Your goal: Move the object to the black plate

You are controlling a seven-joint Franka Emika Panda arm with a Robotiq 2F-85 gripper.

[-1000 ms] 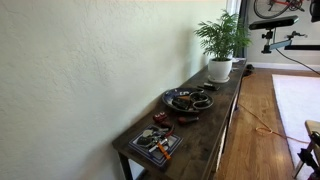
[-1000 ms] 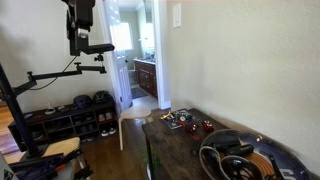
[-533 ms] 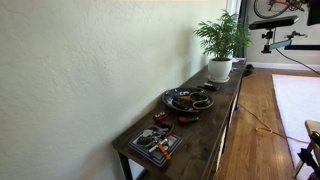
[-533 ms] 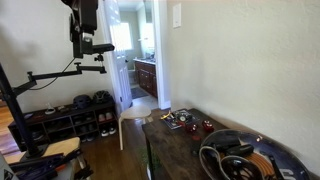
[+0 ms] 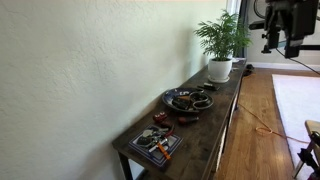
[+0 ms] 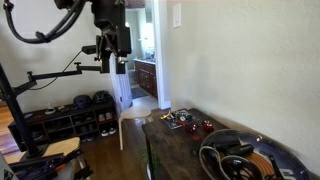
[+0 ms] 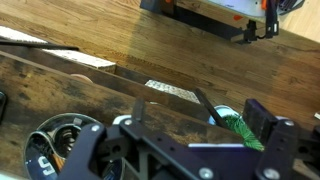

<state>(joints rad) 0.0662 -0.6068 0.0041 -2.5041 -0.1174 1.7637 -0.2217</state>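
Right, jaws: spread wide in the wrist view, with nothing gripped between the fingers.
Gripper (image 7: pixel 198 128): I hang high in the air, clear of the table, in both exterior views (image 5: pixel 287 45) (image 6: pixel 115 58).
Black plate (image 5: pixel 167 99): round, with a raised rim and loose things inside. It lies flat on the long dark table (image 5: pixel 222 95) that runs along the wall, about midway down its length. What sits inside it is too small to make out.
Plate against my jaws: well below me and well apart. The wrist view puts it (image 7: pixel 30 150) at the lower left, partly hidden behind my own housing, to the left of the gap and not under it.
Plant pot (image 5: pixel 220 68): white, standing at one end of the table beyond the plate. A green leaf (image 7: pixel 240 130) shows between my fingers in the wrist view.
Tray (image 5: pixel 155 143): rectangular and dark, at the opposite end, cluttered with small things.
Small reddish item (image 5: pixel 187 120): on the table between plate and tray, just beside the plate's rim.
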